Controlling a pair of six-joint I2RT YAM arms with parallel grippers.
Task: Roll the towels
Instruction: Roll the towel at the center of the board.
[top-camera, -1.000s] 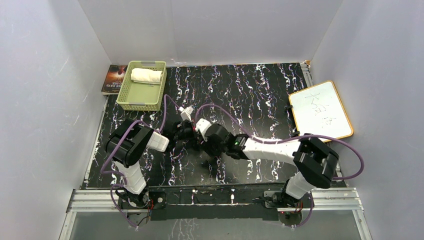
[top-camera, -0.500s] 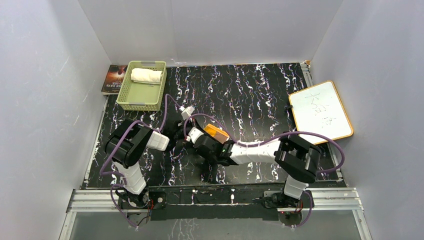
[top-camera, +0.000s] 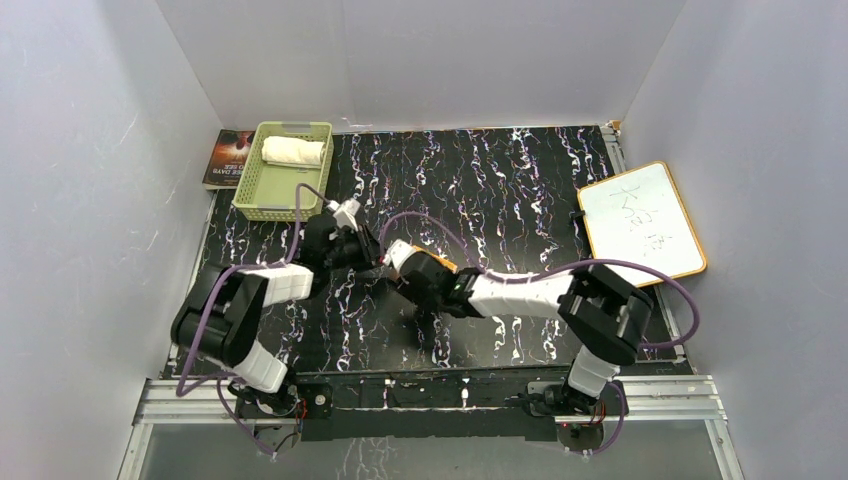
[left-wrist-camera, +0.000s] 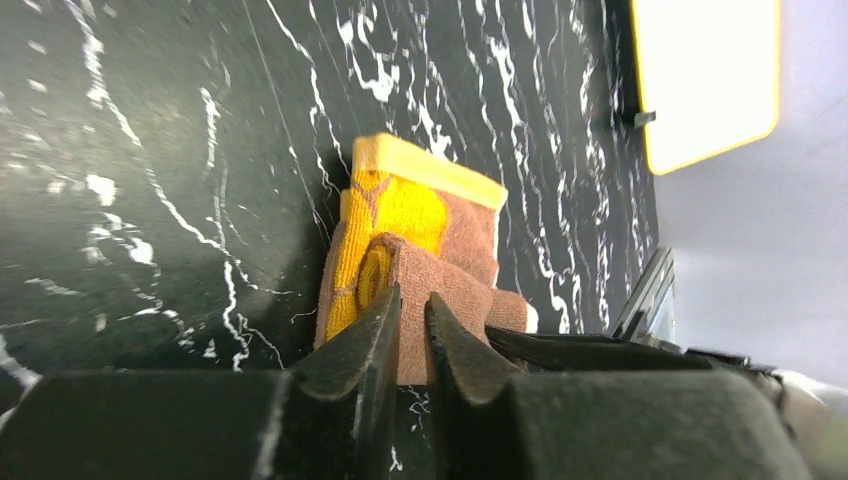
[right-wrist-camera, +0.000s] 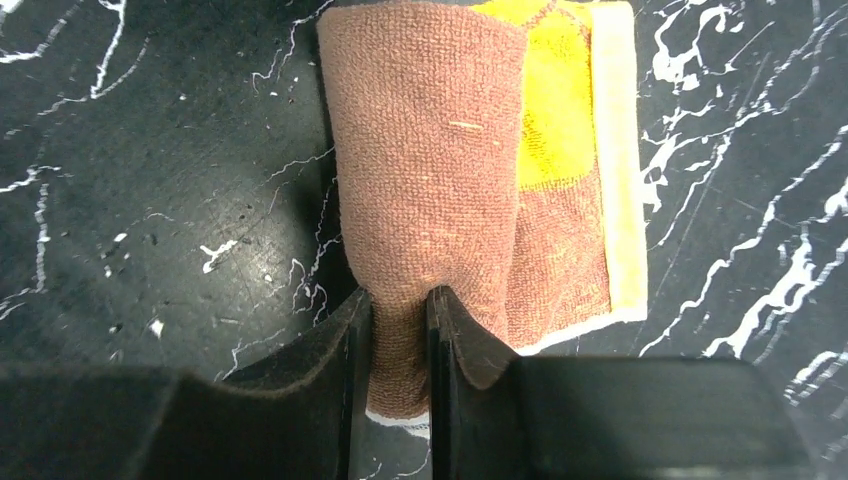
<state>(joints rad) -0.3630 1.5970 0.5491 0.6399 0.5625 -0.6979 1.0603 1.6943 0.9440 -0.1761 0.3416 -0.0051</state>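
From above, two towels are showing: one cream towel (top-camera: 293, 151) lying rolled in the green basket (top-camera: 280, 190) at eleven o'clock, and one brown towel (top-camera: 438, 263) mid-table, mostly hiding under the left gripper (top-camera: 368, 256) and right gripper (top-camera: 406, 277). At the left wrist, its spiral end is sitting at twelve o'clock of near-touching jaws; whether they are pinching it is unclear. At the right wrist, the jaws are clamping the roll's near end, with the flat part lying at one o'clock.

Top camera looks down from high over the whole table (top-camera: 520, 190); both wrist cameras sit close — facing the brown towel (right-wrist-camera: 430, 150) from opposite sides.
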